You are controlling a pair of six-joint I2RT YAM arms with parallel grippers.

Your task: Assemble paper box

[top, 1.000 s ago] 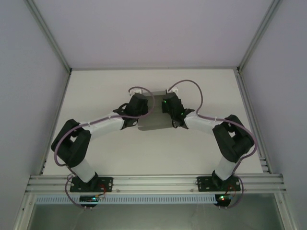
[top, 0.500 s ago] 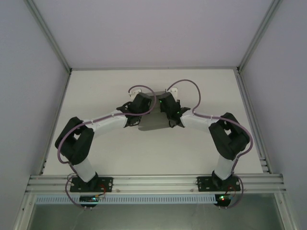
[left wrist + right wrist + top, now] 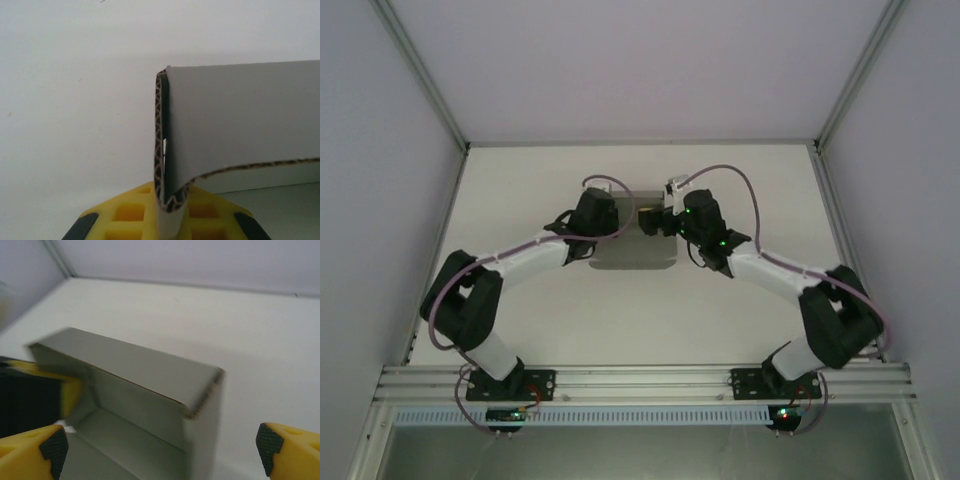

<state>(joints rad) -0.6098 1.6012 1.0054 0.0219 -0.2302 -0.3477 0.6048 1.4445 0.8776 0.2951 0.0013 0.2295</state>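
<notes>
The paper box [image 3: 636, 256] is grey corrugated cardboard, partly folded, lying on the white table between the two arms. My left gripper [image 3: 617, 224] is shut on its left wall; in the left wrist view the yellow fingers [image 3: 127, 212] pinch the doubled-over wall edge [image 3: 167, 197], and the box panel [image 3: 240, 115] stretches right. My right gripper [image 3: 652, 221] is open at the box's right end. In the right wrist view its fingertips [image 3: 52, 446] stand wide apart on either side of a raised box corner [image 3: 200, 400], touching nothing. The left gripper's yellow finger [image 3: 70, 390] shows at the far wall.
White table [image 3: 740, 180] with walls on three sides and an aluminium rail [image 3: 640, 382] at the near edge. Purple cables [image 3: 720, 175] loop above both wrists. Open table surface lies behind and in front of the box.
My right gripper has opened, let go of the box and moved up. The left arm has shifted slightly left, still gripping the box wall.
</notes>
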